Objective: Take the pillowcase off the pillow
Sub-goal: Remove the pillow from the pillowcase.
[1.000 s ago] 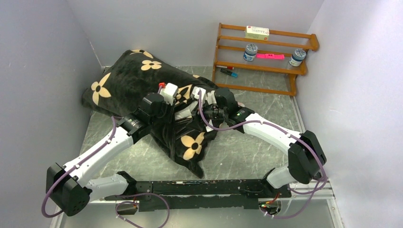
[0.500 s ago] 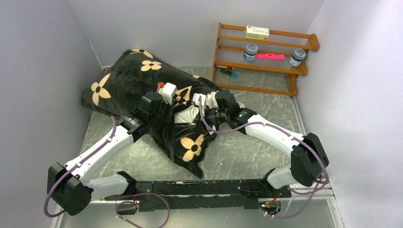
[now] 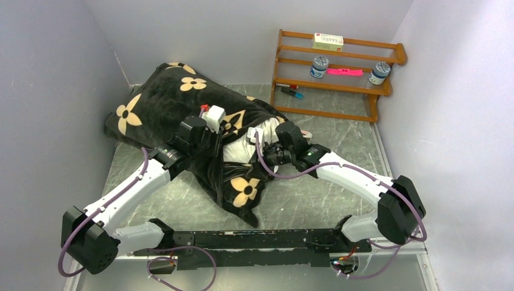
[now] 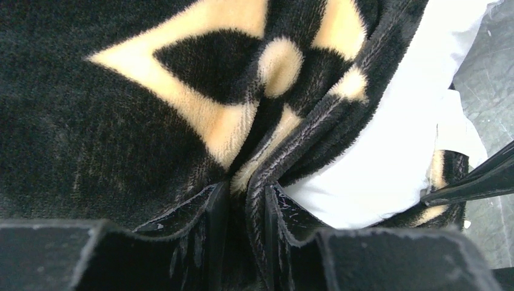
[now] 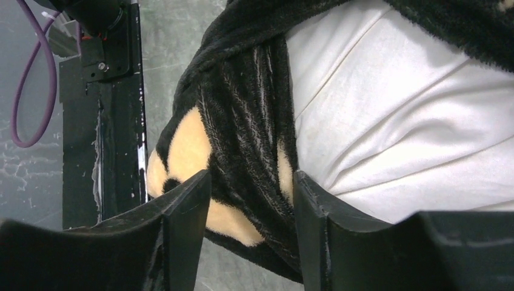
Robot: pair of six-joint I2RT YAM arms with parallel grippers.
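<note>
The black plush pillowcase (image 3: pixel 163 106) with tan flowers lies across the left and middle of the table. The white pillow (image 3: pixel 239 148) shows at its open end, between the two wrists. My left gripper (image 4: pixel 245 197) is shut on a fold of the pillowcase (image 4: pixel 139 103) at the opening's edge, with the white pillow (image 4: pixel 400 151) bulging just to its right. My right gripper (image 5: pixel 251 203) is open, its fingers astride the bunched hem of the pillowcase (image 5: pixel 242 139), with the pillow (image 5: pixel 400 115) against the right finger. From above, the right gripper (image 3: pixel 267 153) sits at the pillow's exposed end.
A wooden rack (image 3: pixel 336 73) stands at the back right with jars, a box and markers. Grey walls close in the left and right sides. The black base rail (image 3: pixel 254 239) runs along the near edge, and bare marbled tabletop (image 3: pixel 327 200) lies to the right front.
The right arm has drawn back toward the right front, and more white pillow shows at the opening. The left gripper has kept its hold on the cover, hardly moving.
</note>
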